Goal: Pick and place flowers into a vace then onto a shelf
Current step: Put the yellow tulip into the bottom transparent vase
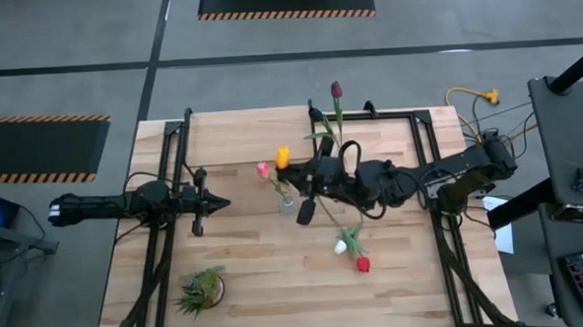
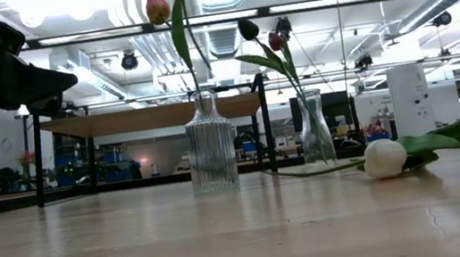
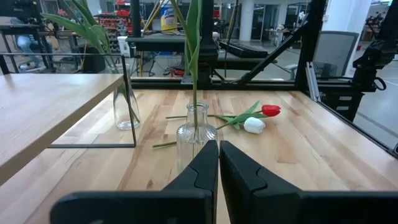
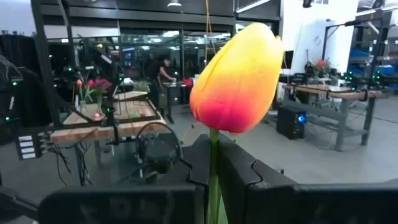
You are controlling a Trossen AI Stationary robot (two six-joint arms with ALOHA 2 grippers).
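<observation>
My right gripper is over the table's middle, shut on the orange-yellow tulip, whose head is high above the ribbed glass vase. That vase holds the pink tulip. A smooth glass vase with the dark maroon tulip stands on the table by the shelf. The white tulip and red tulip lie flat on the table. My left gripper is shut, empty, and points at the ribbed vase from the table's left. My right gripper pinches the orange-yellow tulip's stem just below the head, between its two fingers. The fingers lie level, across the stem. The head stands upright above them. The stem's lower part is hidden below the fingers, so I cannot tell whether it reaches into the ribbed vase.
A spiky green tuft plant sits near the table's near-left corner. The shelf's thin black legs stand close to the smooth vase. Bare tabletop lies between the tuft plant and the two lying tulips.
</observation>
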